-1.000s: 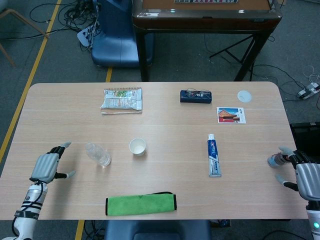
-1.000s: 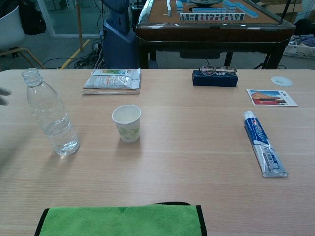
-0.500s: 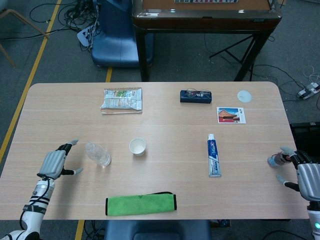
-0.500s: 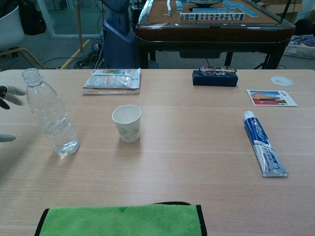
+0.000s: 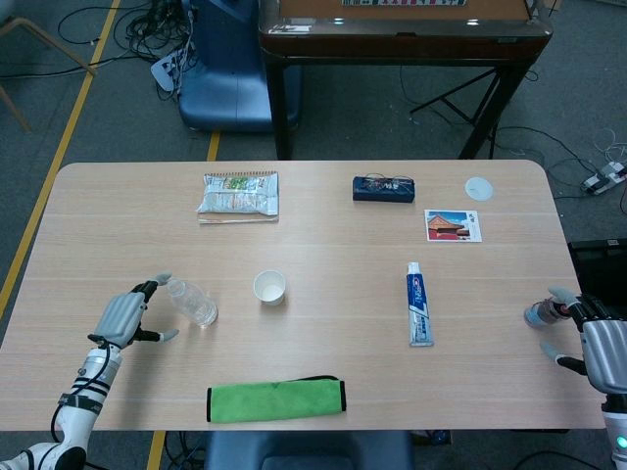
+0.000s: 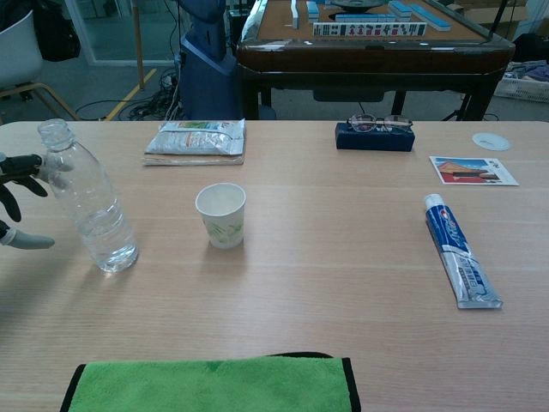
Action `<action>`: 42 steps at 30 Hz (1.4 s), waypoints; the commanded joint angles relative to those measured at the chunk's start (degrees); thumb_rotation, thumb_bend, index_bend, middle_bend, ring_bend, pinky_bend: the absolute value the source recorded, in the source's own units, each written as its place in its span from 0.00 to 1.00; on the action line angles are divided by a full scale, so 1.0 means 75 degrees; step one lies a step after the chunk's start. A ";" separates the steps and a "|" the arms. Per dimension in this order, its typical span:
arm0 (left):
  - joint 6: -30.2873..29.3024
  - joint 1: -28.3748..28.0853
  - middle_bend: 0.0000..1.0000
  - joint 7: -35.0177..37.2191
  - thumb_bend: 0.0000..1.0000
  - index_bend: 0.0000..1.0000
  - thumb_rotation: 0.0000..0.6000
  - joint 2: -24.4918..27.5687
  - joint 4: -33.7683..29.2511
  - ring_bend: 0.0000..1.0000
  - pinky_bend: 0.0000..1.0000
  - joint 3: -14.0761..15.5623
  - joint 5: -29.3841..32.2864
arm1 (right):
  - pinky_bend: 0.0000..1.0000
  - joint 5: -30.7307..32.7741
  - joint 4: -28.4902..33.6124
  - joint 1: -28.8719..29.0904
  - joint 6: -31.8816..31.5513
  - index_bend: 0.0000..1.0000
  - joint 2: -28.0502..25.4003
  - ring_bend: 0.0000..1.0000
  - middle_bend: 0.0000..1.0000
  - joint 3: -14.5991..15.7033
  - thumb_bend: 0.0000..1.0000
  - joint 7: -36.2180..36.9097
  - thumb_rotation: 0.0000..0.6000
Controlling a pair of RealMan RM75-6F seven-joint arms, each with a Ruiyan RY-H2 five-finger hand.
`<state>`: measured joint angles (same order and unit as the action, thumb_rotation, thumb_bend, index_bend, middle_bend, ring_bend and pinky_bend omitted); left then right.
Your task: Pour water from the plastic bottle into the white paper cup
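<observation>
A clear plastic bottle (image 5: 192,302) (image 6: 88,202) stands upright on the table with no cap and a little water at its bottom. The white paper cup (image 5: 269,287) (image 6: 221,215) stands upright just to its right. My left hand (image 5: 126,316) (image 6: 19,202) is open right beside the bottle's left side, fingers spread toward it, holding nothing. Whether a fingertip touches the bottle is unclear. My right hand (image 5: 592,343) is at the table's right edge, far from both, and is open beside a small dark object; the chest view does not show it.
A green cloth (image 5: 276,399) lies at the front edge. A toothpaste tube (image 5: 419,305) lies right of the cup. At the back are a snack packet (image 5: 239,196), a dark case with glasses (image 5: 384,187), a postcard (image 5: 454,225) and a small white lid (image 5: 479,188).
My left hand has moved right across the table toward the bottle and now sits right beside it. The right hand, bottle and cup have stayed put.
</observation>
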<state>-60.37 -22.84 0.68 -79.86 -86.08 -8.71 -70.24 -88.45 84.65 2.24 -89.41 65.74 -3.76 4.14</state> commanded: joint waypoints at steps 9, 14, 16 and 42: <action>0.0172 -0.0280 0.18 0.0183 0.00 0.13 1.00 -0.0313 0.0046 0.21 0.38 -0.0119 0.0089 | 0.48 -0.0010 -0.0003 -0.0013 -0.0024 0.24 -0.0016 0.28 0.34 -0.0002 0.05 0.0061 1.00; 0.0266 -0.0379 0.18 0.0235 0.00 0.13 1.00 -0.0436 0.0066 0.21 0.38 -0.0137 0.0171 | 0.48 -0.0003 -0.0014 -0.0017 -0.0025 0.24 -0.0029 0.28 0.34 -0.0006 0.05 0.0109 1.00; 0.0257 -0.0413 0.18 0.0215 0.00 0.13 1.00 -0.0489 0.0085 0.21 0.38 -0.0151 0.0185 | 0.48 -0.0009 -0.0015 -0.0017 -0.0024 0.24 -0.0033 0.28 0.34 -0.0003 0.05 0.0119 1.00; 0.0479 -0.0633 0.18 0.0886 0.00 0.17 1.00 -0.1090 0.0605 0.22 0.37 -0.0359 0.0615 | 0.48 -0.0026 -0.0025 -0.0023 -0.0016 0.24 -0.0027 0.28 0.34 0.0014 0.05 0.0118 1.00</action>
<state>-57.04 -27.53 6.91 -87.90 -81.66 -11.30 -65.86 -88.65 84.46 2.07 -89.54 65.54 -3.65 5.01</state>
